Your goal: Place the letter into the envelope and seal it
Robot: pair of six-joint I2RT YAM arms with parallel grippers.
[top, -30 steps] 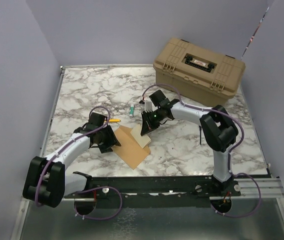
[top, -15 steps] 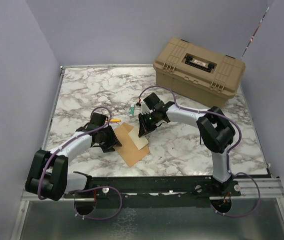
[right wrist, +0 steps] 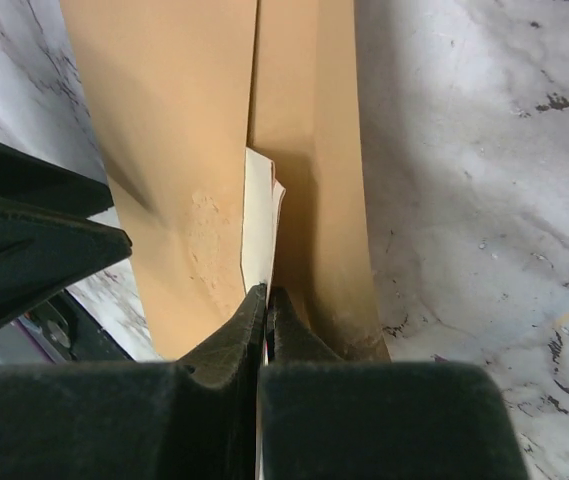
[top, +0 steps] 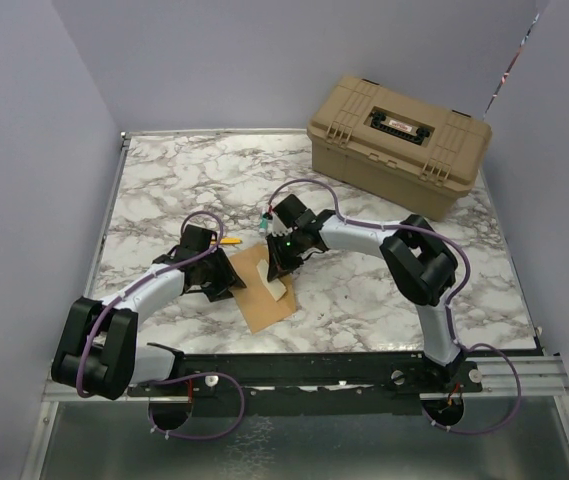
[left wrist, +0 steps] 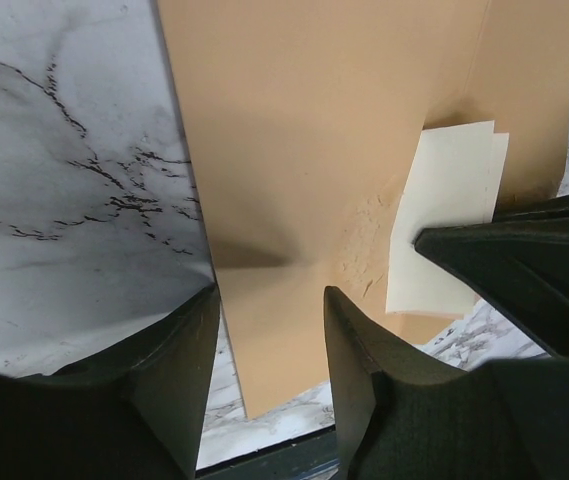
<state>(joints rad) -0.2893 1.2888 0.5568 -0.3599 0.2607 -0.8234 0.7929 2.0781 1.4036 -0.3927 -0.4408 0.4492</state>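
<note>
The right gripper [right wrist: 265, 297] has its two dark fingers pressed together on the near edge of the pale letter [right wrist: 261, 215]; the letter is partly tucked into the fold of the brown envelope [right wrist: 174, 120], which lies flat on the marble worktop [right wrist: 464, 200]; the left gripper [right wrist: 104, 228] reaches the envelope's left edge.

Right tool [right wrist: 265, 295], with letter [left wrist: 442, 225], deeper into envelope [left wrist: 304, 130]

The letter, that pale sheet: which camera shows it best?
The left wrist view: the letter shows its broad pale face against the envelope. The right wrist view sees only a thin edge-on sliver pinched by the right gripper. The top view shows just a small pale patch, partly hidden by that gripper.
</note>
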